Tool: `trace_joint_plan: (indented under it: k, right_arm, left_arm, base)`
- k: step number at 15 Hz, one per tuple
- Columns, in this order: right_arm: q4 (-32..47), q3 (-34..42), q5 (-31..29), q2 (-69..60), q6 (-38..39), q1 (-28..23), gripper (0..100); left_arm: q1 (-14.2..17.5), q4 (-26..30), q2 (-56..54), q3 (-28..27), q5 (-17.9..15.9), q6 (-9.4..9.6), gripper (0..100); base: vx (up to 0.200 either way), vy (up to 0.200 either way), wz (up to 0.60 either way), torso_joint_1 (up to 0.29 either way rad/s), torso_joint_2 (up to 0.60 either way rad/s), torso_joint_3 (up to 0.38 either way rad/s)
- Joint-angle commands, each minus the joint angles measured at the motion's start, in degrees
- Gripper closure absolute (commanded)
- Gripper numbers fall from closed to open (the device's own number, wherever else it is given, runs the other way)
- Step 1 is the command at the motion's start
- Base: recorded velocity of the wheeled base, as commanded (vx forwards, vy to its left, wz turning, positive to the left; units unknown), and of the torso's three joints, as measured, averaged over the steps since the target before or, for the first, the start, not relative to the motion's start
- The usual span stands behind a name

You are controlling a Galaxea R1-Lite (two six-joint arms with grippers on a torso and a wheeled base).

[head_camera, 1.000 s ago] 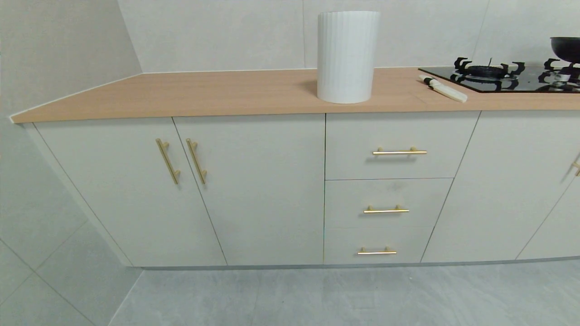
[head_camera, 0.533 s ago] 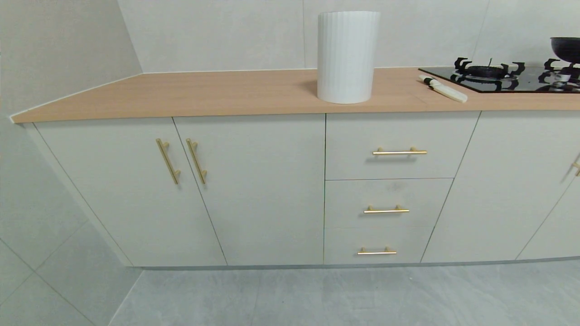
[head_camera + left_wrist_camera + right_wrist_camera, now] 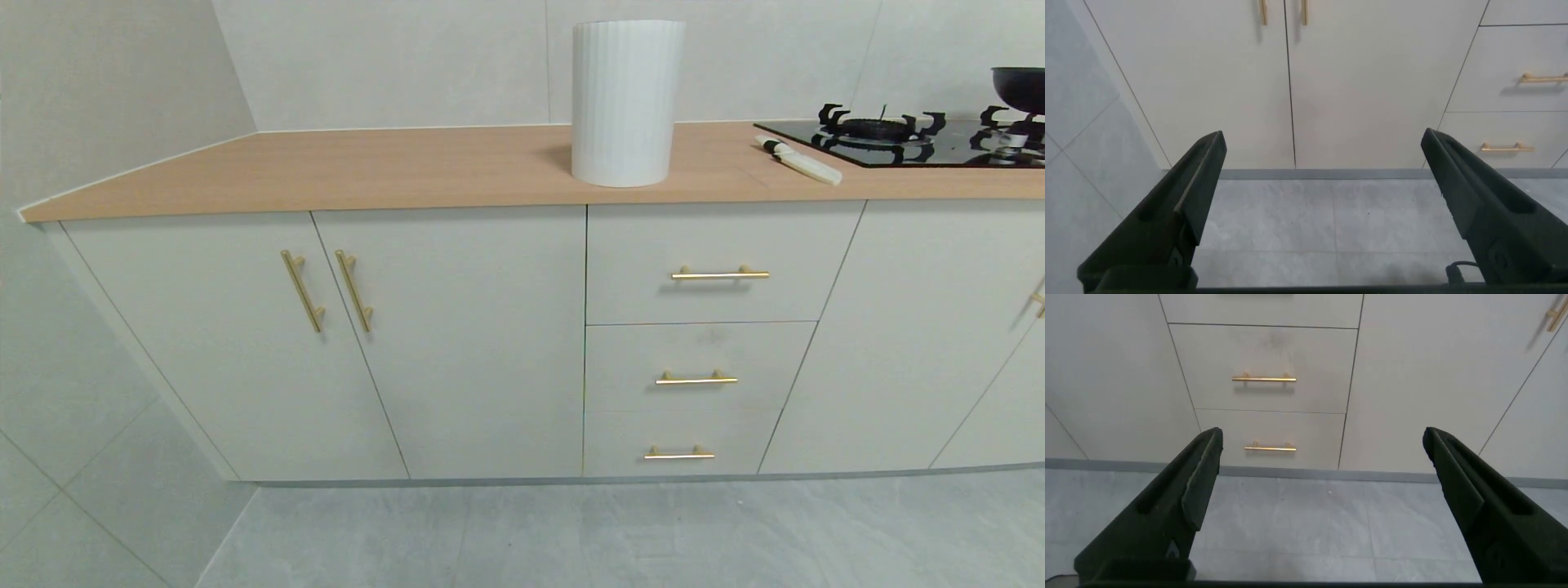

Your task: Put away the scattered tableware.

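matt wood-grain countertop, ribbed matt container, shiny brass-coloured handles, glossy black hob, smooth cabinet doors

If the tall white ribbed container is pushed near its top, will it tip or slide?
Probably tip: the ribbed container stands upright, taller than wide, on the smooth countertop. A low push would likely slide it. Its ribs may help grip.

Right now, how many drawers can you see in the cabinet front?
3, stacked below the white canister: top drawer, middle drawer, bottom drawer. More could lie beyond the head view's right edge.
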Motion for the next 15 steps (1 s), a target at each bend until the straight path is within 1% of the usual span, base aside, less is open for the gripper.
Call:
trace_joint_plan:
  k: [1,3,5,15]
  right_arm:
    - [0.11,0.00,-0.01,0.16,0.29,0.02,0]
    - [0.11,0.00,-0.01,0.16,0.73,0.02,0]
    - [0.02,0.00,-0.01,0.16,0.73,0.02,0]
    - [0.02,0.00,-0.01,0.16,0.82,0.02,0]
  left_arm:
    - [0.00,-0.01,0.00,0.00,-0.01,0.00,0]
    - [0.00,0.08,0.00,0.00,-0.01,0.53,0]
    - [0.00,-0.01,0.00,0.00,-0.01,0.44,0]
    - [0.00,-0.01,0.00,0.00,-0.01,0.26,0]
  base:
    - [0.000,0.000,0.00,0.000,0.00,0.000]
    - [0.000,0.000,0.00,0.000,0.00,0.000]
    - [0.000,0.000,0.00,0.000,0.00,0.000]
    - [0.200,0.000,0.00,0.003,0.00,0.003]
